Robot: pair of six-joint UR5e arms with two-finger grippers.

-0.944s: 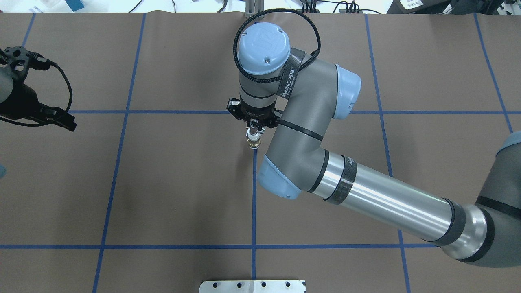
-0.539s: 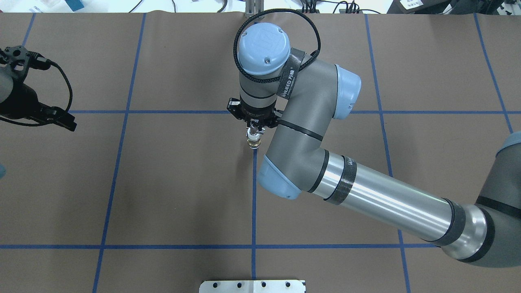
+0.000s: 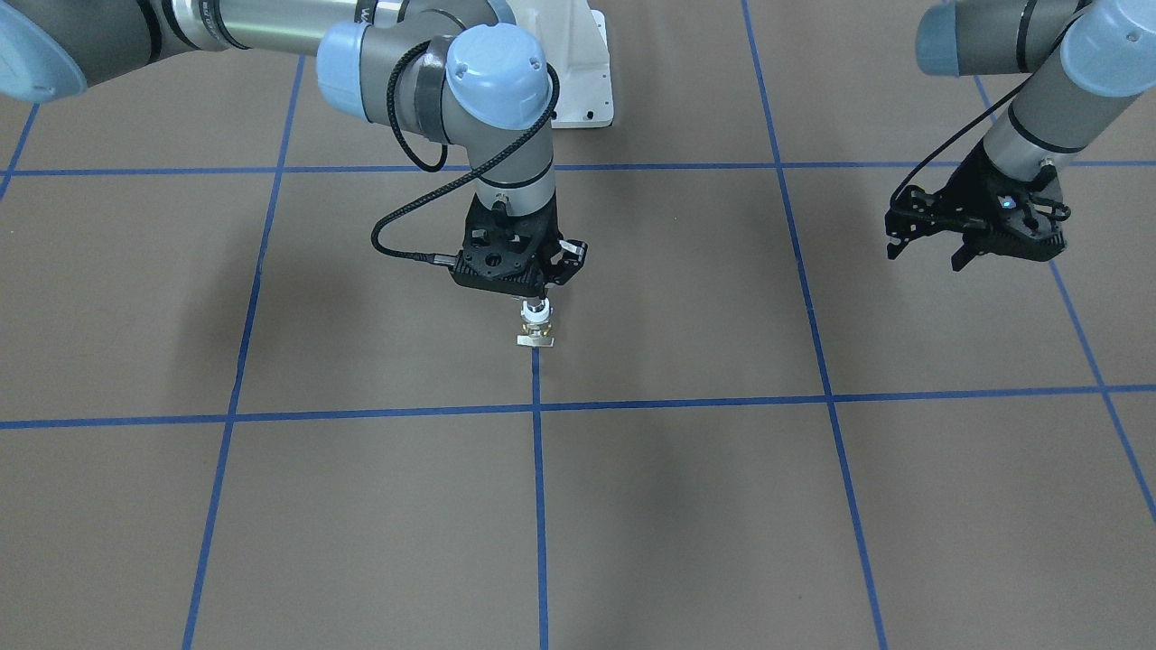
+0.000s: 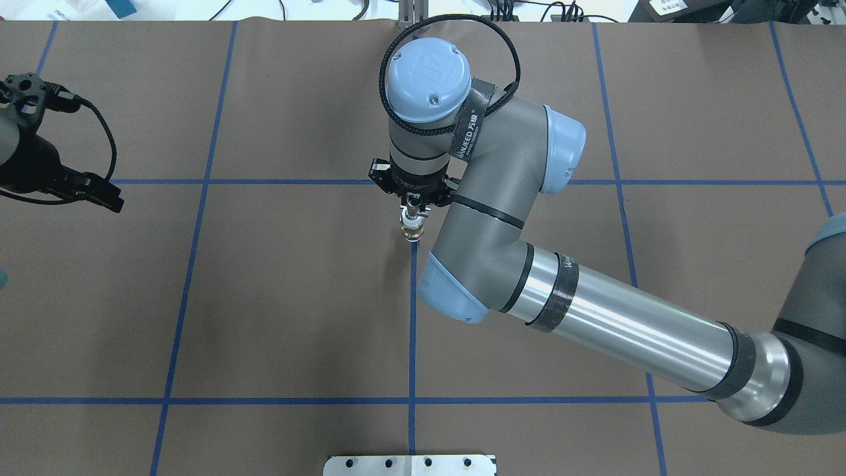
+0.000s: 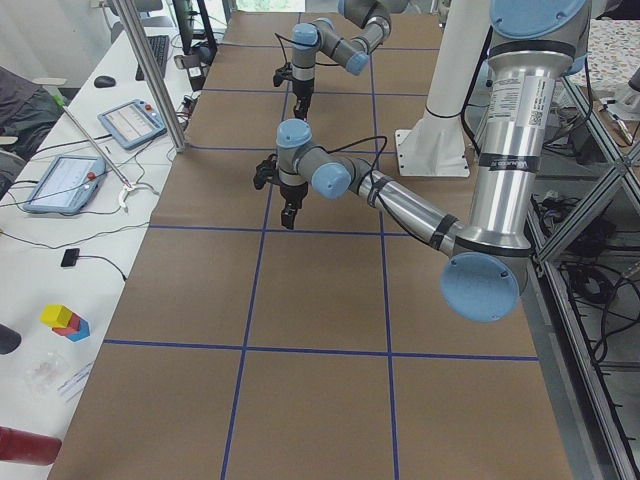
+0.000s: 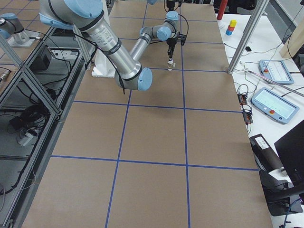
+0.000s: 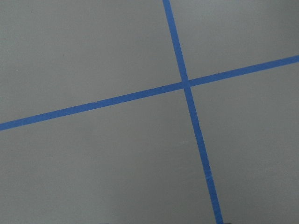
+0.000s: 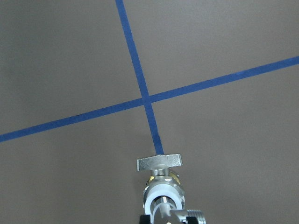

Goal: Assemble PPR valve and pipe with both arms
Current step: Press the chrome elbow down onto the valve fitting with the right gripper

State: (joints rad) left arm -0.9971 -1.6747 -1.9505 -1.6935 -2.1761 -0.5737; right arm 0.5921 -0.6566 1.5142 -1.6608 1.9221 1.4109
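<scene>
step: right gripper (image 3: 535,303) pinches valve (image 3: 536,327), handle down | left gripper (image 3: 939,248) far off, fingers look spread, empty | next: i think left must bring pipe, none seen

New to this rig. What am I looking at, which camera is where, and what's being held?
Two jointed robot arms work at a table covered in brown sheet with a blue tape grid. Views: one over the robot's shoulders, one facing it, one from each table end, one on each wrist. The right gripper has its jaws shut on a small white-and-brass valve, metal T-handle down, over a grid line. The left gripper hangs aside, jaws open, empty.
</scene>
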